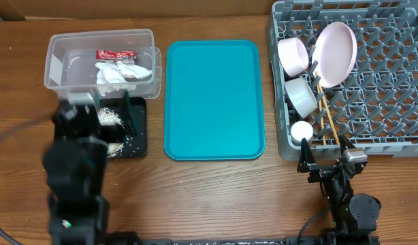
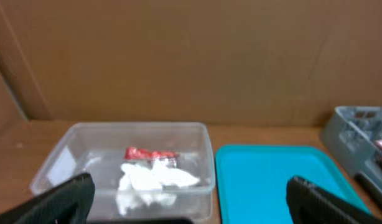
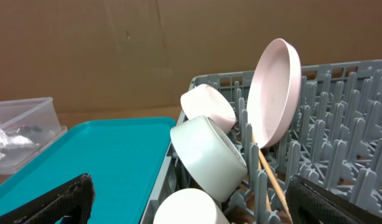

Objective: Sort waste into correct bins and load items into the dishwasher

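**A:** Where is the waste?

**B:** The red foil wrapper (image 1: 116, 54) and the white tissue (image 1: 114, 73) lie inside the clear tub (image 1: 56, 64), at the far left of the wooden surface (image 1: 216, 197). Rice grains (image 1: 110, 117) are scattered in the black tray (image 1: 141, 146), which touches the tub's near side.

**A:** And the dishes?

**B:** They are all in the grey rack (image 1: 399, 116) on the right. The large plate (image 1: 335, 54) stands on edge among the pegs, with the small bowl (image 1: 293, 56) beside it. The grey bowl (image 1: 302, 96) is tipped on its side and the white cup (image 1: 301, 131) is nearest the front. The chopsticks (image 1: 328, 119) slant across the pegs. A teal tray (image 1: 214, 99) lies between the tub and the rack.

**A:** The arms?

**B:** The left pincer (image 2: 190, 185) hangs over the black tray, facing the tub, with its fingers spread wide. The right pincer (image 3: 191, 185) hovers at the rack's near edge, also spread wide.
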